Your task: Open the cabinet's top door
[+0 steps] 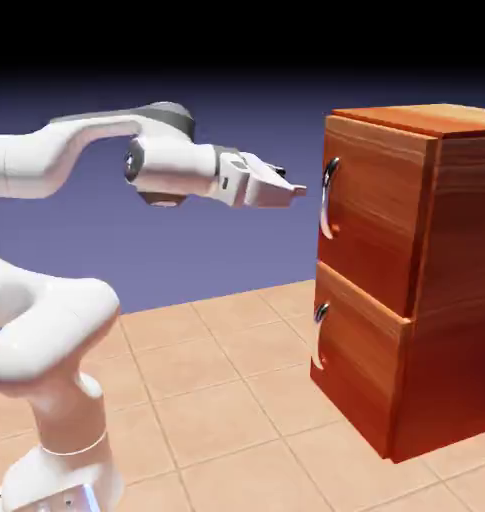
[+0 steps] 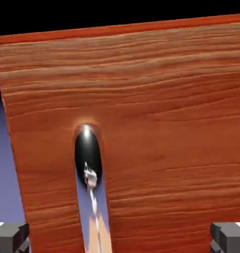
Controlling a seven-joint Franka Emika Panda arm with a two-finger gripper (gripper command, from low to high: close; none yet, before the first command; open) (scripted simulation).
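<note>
The reddish-brown wood cabinet (image 1: 416,280) stands at the right of the exterior view. Its top door (image 1: 371,215) is closed, with a curved silver handle (image 1: 328,198) at its left edge. My gripper (image 1: 298,188) points level at the handle's upper part, a short gap to its left, touching nothing. In the hand view the top door (image 2: 156,123) fills the picture and its shiny handle (image 2: 88,158) runs down left of the middle. The grey fingertips (image 2: 10,236) sit far apart in the bottom corners, so my gripper (image 2: 120,238) is open and empty.
The shorter lower panel (image 1: 356,365) with its small handle (image 1: 319,318) sits under the top door. The cabinet rests on a tan tiled floor (image 1: 216,390). My white arm's base (image 1: 56,440) rises at the lower left.
</note>
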